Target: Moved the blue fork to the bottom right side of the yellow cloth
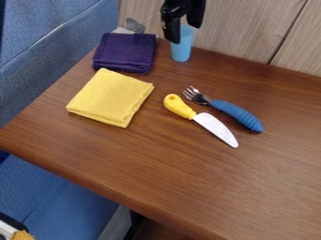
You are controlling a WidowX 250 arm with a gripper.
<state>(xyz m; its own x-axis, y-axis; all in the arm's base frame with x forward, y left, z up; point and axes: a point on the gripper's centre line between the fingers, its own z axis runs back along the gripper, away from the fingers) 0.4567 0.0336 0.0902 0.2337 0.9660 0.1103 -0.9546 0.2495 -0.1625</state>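
Camera view: the landmark is the yellow cloth [109, 98], soft, folded into a thick, roughly square pad, lying on the brown table [150, 178] with a smooth wood-grain surface. The blue fork [236, 114], the item under inspection, lies to the right of the cloth, beyond the knife. Its metal head has slim tines pointing toward the cloth; its chunky handle is ringed with ridges and slants down to the right.

The yellow-handled knife [215, 128] lies between cloth and fork, apart from both. Its handle ends in a rounded bulb with a hole; its broad, pale blade has a rounded tip. Just above the cloth sits a dark purple folded towel [124, 52] of nubbly texture.

The light blue tumbler [181, 49], smooth and tapered, stands upright above and right of the cloth. The black gripper [185, 33] hangs at the tumbler's upper part, well apart from the fork. Its pincer is apart, a gap showing between the two fingers; contact with the tumbler cannot be determined.
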